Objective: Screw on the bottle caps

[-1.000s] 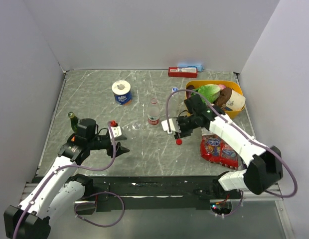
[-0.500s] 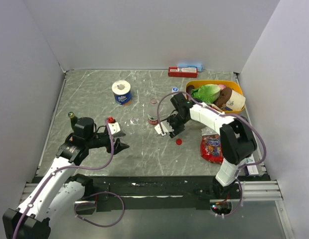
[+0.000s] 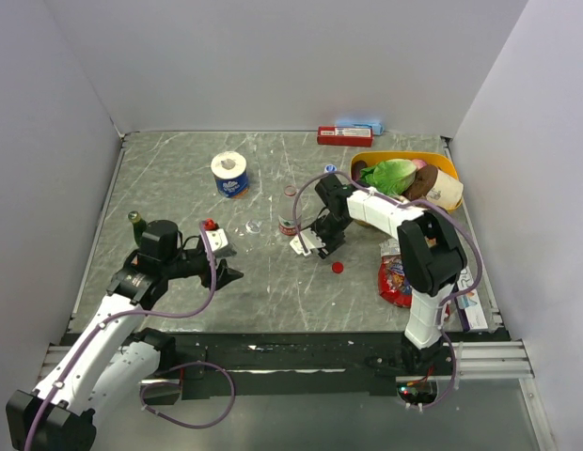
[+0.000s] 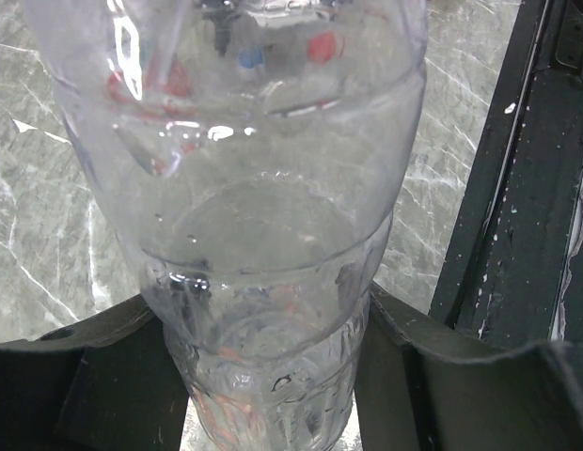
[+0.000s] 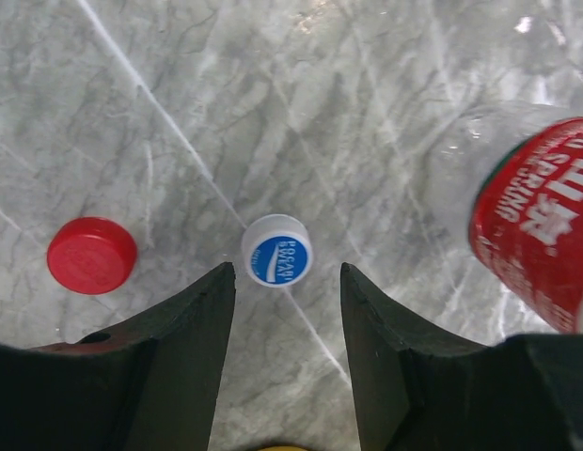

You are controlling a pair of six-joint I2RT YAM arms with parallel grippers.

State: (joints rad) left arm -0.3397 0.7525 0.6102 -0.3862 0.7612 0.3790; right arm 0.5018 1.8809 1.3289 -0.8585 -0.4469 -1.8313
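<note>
My right gripper [image 5: 284, 277] is open and hangs low over the table, its fingers either side of a blue cap [image 5: 276, 250] that lies just ahead of the tips. The red cap [image 5: 91, 255] lies to the left, but in the top view [image 3: 338, 267] just right of the right gripper. The bottle with the red label [image 5: 536, 216] stands at the right, and in the top view [image 3: 289, 212] it is just left of the right gripper [image 3: 313, 244]. A second blue cap [image 3: 330, 169] lies further back. My left gripper [image 4: 273, 376] is shut on a clear bottle [image 4: 263, 207], at the left in the top view [image 3: 224, 267].
A toilet roll [image 3: 229, 174] stands at the back left. A yellow bowl [image 3: 440, 162] of food items is at the back right, a snack bag [image 3: 401, 277] in front of it. A small dark bottle [image 3: 135, 223] stands by the left arm. A red box [image 3: 344, 135] lies at the back wall.
My right gripper has come down close to the red cap, and now stands beside the red-label bottle over a blue cap. The left arm has barely moved with its bottle.
</note>
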